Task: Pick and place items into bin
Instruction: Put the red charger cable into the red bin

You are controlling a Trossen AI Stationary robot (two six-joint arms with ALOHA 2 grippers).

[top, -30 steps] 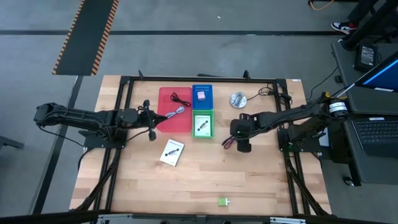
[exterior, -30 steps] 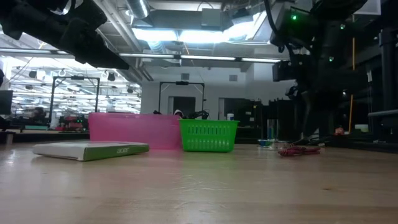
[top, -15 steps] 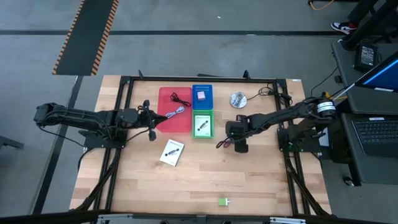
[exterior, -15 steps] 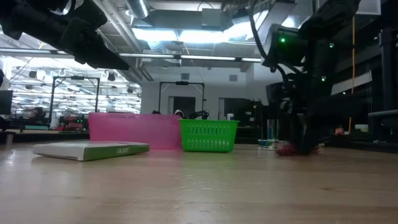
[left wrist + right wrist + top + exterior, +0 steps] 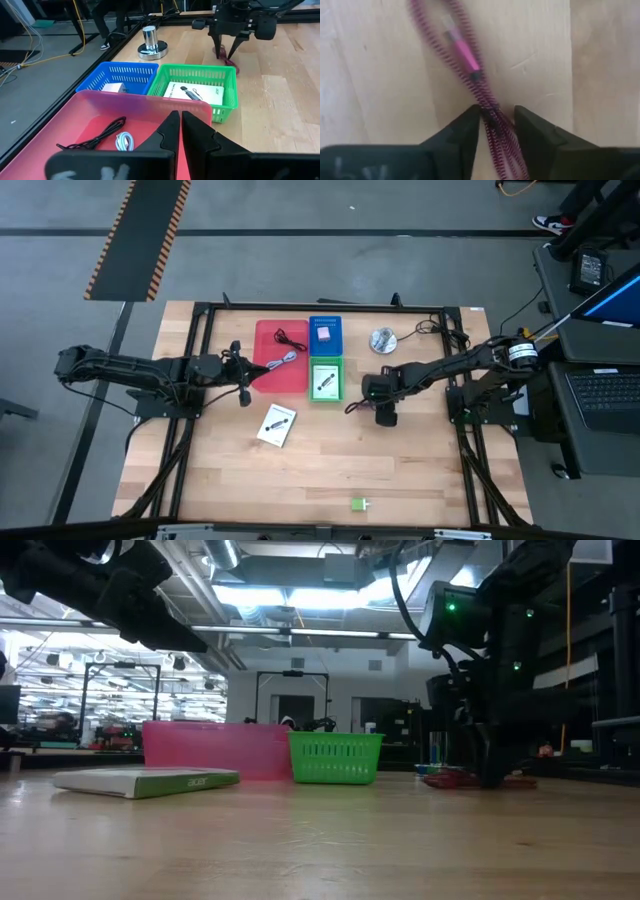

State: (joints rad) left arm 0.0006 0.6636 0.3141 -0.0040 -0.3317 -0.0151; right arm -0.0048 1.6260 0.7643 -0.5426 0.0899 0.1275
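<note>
A dark red cable [image 5: 470,65] lies on the wood right of the green basket [image 5: 325,380]. My right gripper [image 5: 496,117] points down over it, open, with one finger on each side of its bundled strands; it also shows in the low view [image 5: 490,772]. My left gripper [image 5: 179,122] is shut and empty above the pink tray [image 5: 268,340]. That tray holds a black cable [image 5: 291,338] and a grey-blue cable [image 5: 283,361]. One white card [image 5: 277,424] lies flat on the table, and another [image 5: 192,93] lies in the green basket. A green block [image 5: 358,504] sits near the front edge. My right gripper comes at the dark red cable from above, pointing down. Its fingers lie across the bunched strands [image 5: 492,125], which run between them. Bare wood shows beside one finger, and I cannot tell whether the pads touch. The cable lies on the table.
A blue basket [image 5: 325,335] with a small pale block stands behind the green one. A round silver disc [image 5: 382,340] stands on the table to the right of the blue basket. Black frame rails run along the table's edges. Bare wood stretches across the near half.
My right gripper has come down onto the table over the dark red cable and has shifted a little toward the table's left. My left arm has kept still.
</note>
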